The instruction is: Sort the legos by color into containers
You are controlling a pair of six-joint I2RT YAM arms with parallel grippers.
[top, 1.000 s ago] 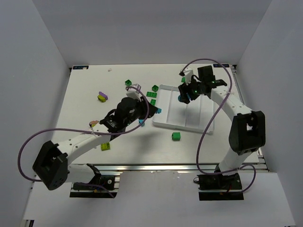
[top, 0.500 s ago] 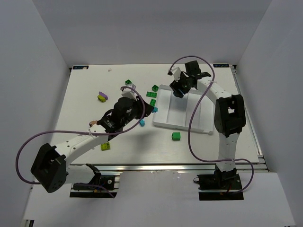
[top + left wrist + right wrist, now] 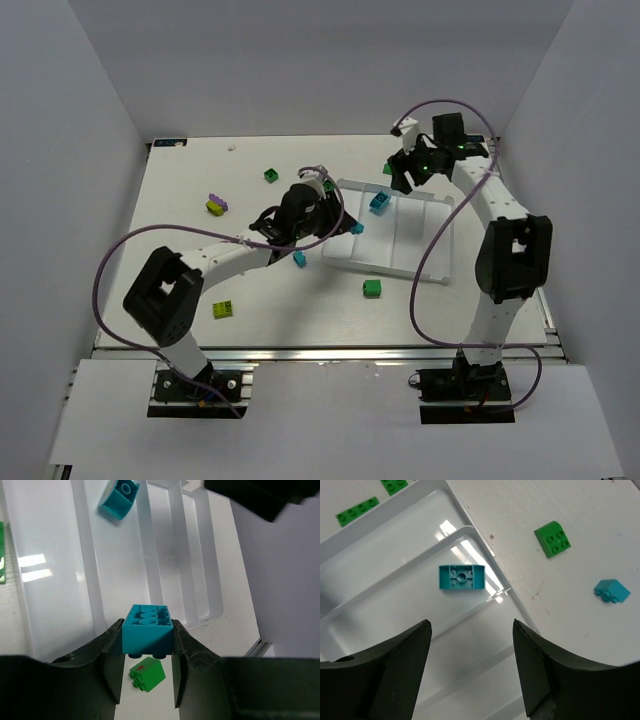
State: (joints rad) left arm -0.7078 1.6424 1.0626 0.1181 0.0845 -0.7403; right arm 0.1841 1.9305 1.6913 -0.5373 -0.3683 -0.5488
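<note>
One teal brick (image 3: 462, 577) lies in the tray (image 3: 470, 530); left gripper (image 3: 147, 645) pinches a second brick (image 3: 147, 622), right gripper (image 3: 470, 665) spread empty; the rest lie outside.

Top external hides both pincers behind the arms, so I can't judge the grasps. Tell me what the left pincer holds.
Observer: The left pincer is shut on a cyan brick, its hollow underside showing.
Operator: Now report the right one.
Observer: The right pincer is open and holds nothing, above the tray.
Operator: Describe what lies beneath it.
Observer: A second cyan brick lies upside down, hollow side up, in one compartment.
</note>
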